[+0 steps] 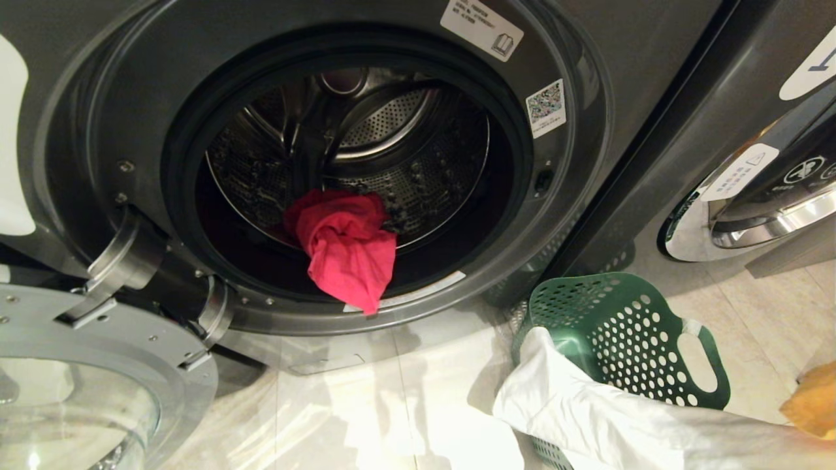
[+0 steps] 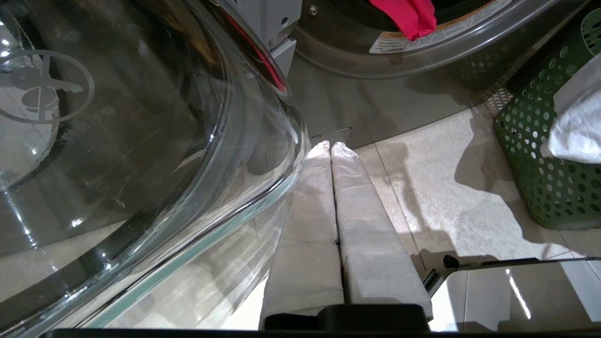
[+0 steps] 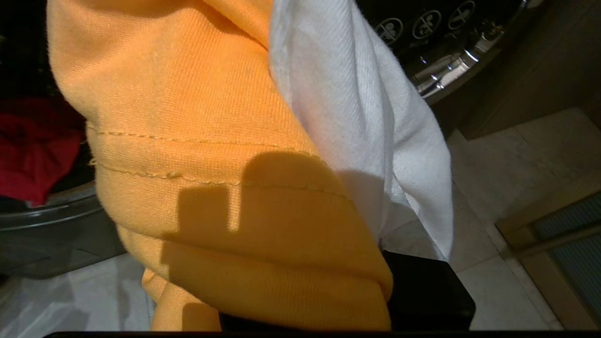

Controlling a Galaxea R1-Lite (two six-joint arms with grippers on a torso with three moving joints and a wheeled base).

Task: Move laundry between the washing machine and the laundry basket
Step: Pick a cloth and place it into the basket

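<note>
Orange garment (image 3: pixel 225 141) and white garment (image 3: pixel 366 117) drape over right pincer beside green basket (image 1: pixel 627 326); grip itself hidden, cannot tell. Both soft, light, floppy: likely best pinched at bunched fold. Red garment (image 1: pixel 346 248) hangs over washing machine (image 1: pixel 392 163) door rim. Left pincer (image 2: pixel 331 146) clenched, empty, near glass door (image 2: pixel 141 141).

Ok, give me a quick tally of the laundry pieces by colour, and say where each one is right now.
Red-pink: 1, the red-pink garment hanging over the lip of the washing machine drum.
White: 1, the white garment draped over the right gripper beside the laundry basket.
Orange: 1, the orange garment bunched against the right gripper.
Total: 3
</note>
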